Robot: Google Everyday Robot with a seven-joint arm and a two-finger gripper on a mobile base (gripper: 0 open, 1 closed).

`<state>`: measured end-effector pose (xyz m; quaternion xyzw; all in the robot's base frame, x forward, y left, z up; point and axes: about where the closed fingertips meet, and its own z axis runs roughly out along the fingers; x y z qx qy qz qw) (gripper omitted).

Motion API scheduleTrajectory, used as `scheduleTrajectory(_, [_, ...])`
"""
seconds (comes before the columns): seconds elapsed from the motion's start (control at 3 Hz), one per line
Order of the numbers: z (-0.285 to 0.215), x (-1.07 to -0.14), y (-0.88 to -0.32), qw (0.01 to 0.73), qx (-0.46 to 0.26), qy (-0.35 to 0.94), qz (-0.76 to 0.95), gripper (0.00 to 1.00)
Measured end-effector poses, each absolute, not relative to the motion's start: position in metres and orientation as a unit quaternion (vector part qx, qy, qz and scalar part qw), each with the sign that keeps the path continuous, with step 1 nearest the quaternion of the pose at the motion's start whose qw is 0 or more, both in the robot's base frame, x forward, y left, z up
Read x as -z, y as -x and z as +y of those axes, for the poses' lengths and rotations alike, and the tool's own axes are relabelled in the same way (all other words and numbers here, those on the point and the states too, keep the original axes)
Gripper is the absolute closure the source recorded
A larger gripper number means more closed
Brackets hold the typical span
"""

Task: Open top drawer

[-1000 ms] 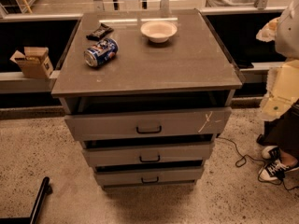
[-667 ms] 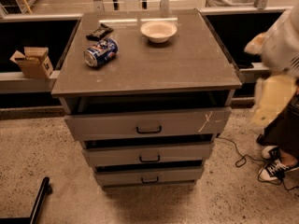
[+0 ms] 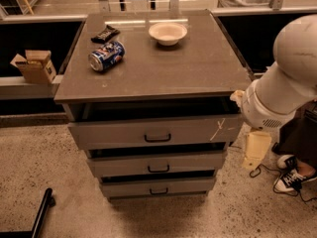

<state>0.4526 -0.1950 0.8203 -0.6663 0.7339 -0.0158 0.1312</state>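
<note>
Here, the gripper (image 3: 256, 150) is seen as a pale cream piece hanging below the large white arm (image 3: 287, 78), at about 3 o'clock of the grey cabinet (image 3: 188, 63) and just off its right side, over the speckled floor (image 3: 44, 157). Nothing is touched by it, and it is open. The top drawer (image 3: 119, 133) is found at about 9 o'clock from the gripper, directly beneath the cabinet top. Its flat grey front is marked by a small dark handle (image 3: 157, 138) at the centre and a whitish scratch (image 3: 217, 130) near the right end, the end nearest the gripper. A dark gap is seen between the drawer's upper edge and the cabinet top. Two narrower drawers (image 3: 124, 164) (image 3: 129, 187) are stacked below it, at 6 o'clock. On the cabinet top, a blue soda can (image 3: 106, 56) is laid on its side towards 10 o'clock, a dark flat packet (image 3: 105, 33) is placed just beyond it, and a pale bowl (image 3: 168, 32) is set upright near 12 o'clock. A cardboard box (image 3: 33, 66) is rested on a ledge at 9 o'clock of the cabinet. Sneakers (image 3: 290, 175) and a dark cable (image 3: 257, 171) are seen on the floor at 4 o'clock.
</note>
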Motion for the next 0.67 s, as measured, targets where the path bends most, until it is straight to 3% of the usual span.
scheduleTrajectory(0.67, [-0.181, -0.787, -0.469, 0.169, -0.006, 0.67, 0.723, 0.0])
